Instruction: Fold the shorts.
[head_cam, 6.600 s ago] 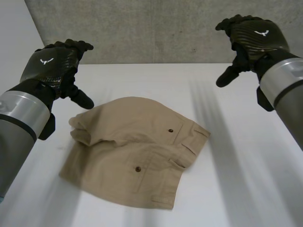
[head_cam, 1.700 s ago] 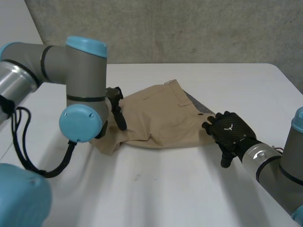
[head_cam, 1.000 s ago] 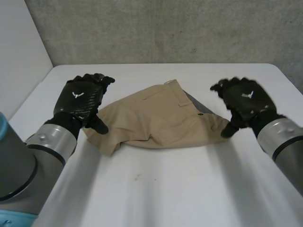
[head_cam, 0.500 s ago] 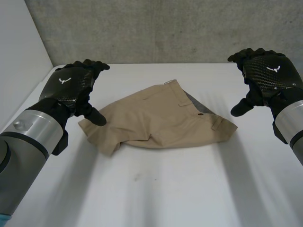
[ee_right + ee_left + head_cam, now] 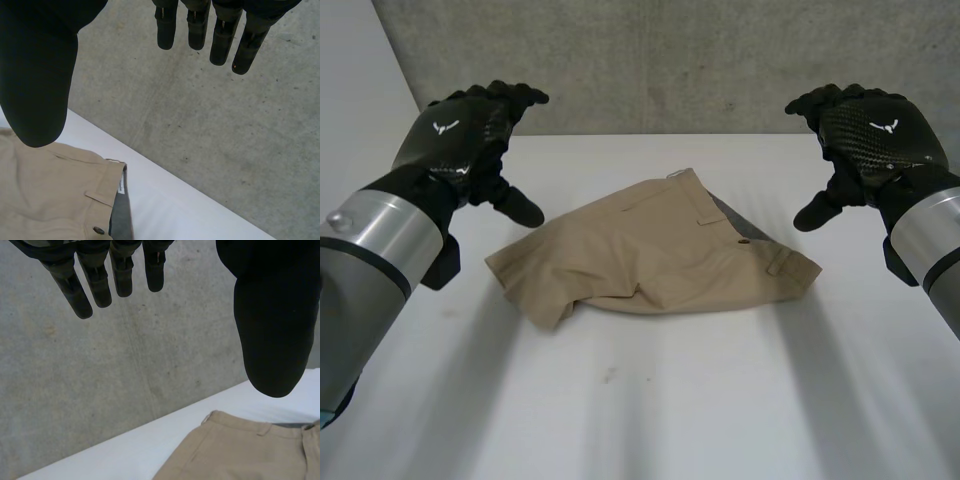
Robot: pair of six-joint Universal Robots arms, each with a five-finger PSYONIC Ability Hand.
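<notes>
Shorts (image 5: 650, 255) are found lying in the middle of the white table (image 5: 670, 410), tan cloth doubled over on itself, and nothing is being gripped at this moment. The left hand (image 5: 460, 135) is held high over the table's left side, above the cloth's far-left corner. Its fingers (image 5: 97, 285) are seen straight and parted from the thumb in the left wrist view, with the concrete wall (image 5: 670, 60) beyond them. The right hand (image 5: 870, 125) is held just as high on the right, clear of the cloth, fingers loose and apart, with nothing caught between them and the thumb. The shorts are touched by neither hand.

Now the cloth itself: the waistband (image 5: 782, 262) is laid along the far-right edge, a strip of grey lining (image 5: 725, 212) is exposed there, and a dark button (image 5: 743, 241) is shown just beside it. One layer is seen lying over another, so a first fold can be judged as made. The near-left end is left rumpled, with a lip of cloth puckered along the near edge. What remains, it may be judged, is a second fold bringing the two ends together, or at least a smoothing of that near-left corner. The task is reckoned somewhere past halfway; more than that cannot be told.
</notes>
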